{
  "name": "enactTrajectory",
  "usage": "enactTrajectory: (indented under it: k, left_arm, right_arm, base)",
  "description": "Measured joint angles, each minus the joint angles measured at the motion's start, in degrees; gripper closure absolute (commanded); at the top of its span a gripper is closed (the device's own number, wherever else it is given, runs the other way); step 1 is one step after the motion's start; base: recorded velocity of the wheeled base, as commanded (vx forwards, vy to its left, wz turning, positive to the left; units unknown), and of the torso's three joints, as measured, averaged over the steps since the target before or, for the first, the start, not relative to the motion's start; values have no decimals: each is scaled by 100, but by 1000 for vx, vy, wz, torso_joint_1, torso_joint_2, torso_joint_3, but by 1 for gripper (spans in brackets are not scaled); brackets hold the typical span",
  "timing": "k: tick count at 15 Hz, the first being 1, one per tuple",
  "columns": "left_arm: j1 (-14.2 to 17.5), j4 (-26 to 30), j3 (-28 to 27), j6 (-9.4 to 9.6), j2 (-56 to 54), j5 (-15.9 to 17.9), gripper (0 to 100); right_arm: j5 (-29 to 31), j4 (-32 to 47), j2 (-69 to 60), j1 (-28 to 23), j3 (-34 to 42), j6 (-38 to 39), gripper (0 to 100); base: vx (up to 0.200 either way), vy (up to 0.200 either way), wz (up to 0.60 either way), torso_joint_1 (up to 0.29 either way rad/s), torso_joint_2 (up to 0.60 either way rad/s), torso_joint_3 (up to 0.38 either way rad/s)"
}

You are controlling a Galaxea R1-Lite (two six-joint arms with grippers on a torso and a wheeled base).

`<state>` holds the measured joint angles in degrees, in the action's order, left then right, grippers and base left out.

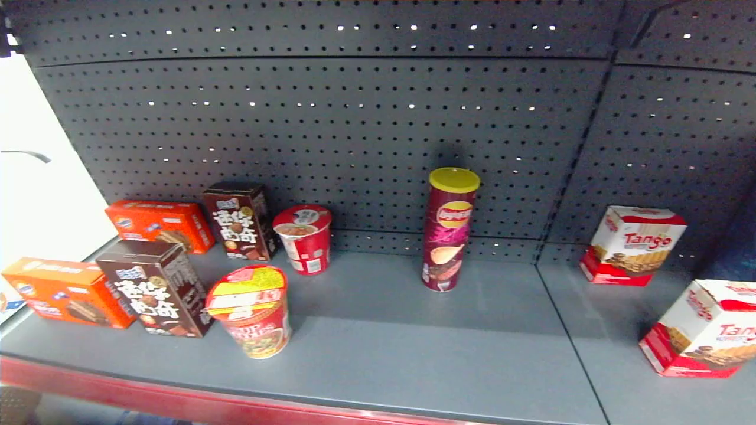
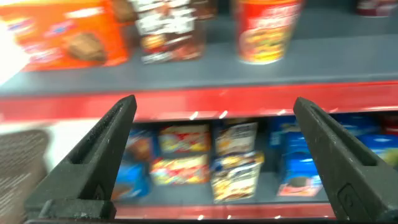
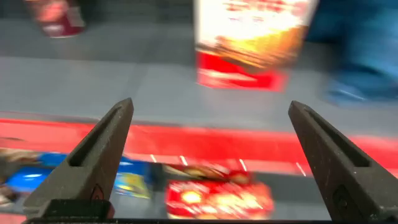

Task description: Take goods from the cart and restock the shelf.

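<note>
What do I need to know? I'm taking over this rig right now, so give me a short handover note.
Left gripper: open, empty, in front of the shelf. Right gripper: the same.
On the shelf: orange boxes, brown boxes and noodle cups at left; chip can upright mid-shelf; wafer boxes at right.
Nothing in hand. Left: fetch more goods, probably for the bare stretch around the can.

Left gripper [image 2: 214, 102]: spread wide, nothing held between. Dark tapered fingers [image 2: 102, 158] narrowing toward tips, tips level with each other. Right gripper [image 3: 210, 104]: same pose, spread wide, empty-handed. Fingers likewise dark and wedge-shaped, tips level, gap between them unobstructed. Both pointing forward, roughly horizontal.
</note>
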<state>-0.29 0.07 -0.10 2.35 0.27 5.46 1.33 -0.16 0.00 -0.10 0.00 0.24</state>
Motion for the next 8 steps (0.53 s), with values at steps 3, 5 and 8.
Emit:
enactTrajectory:
  k: [3,5,8]
  left_arm:
    - [-1,-2,0,0,0,0,0]
    - [-6,-2,0,2,0,0,0]
    - [-6,2,0,2,0,0,0]
  right_arm:
    - [0,2,0,5,0,-2,0]
    - [0,5,0,0,0,0,0]
    - [0,6,0,0,0,2,0]
  base:
    - [0,0,600,2,-1,2]
    - [0,0,600,2,0,-2]
    - [0,0,600,1,4,-1]
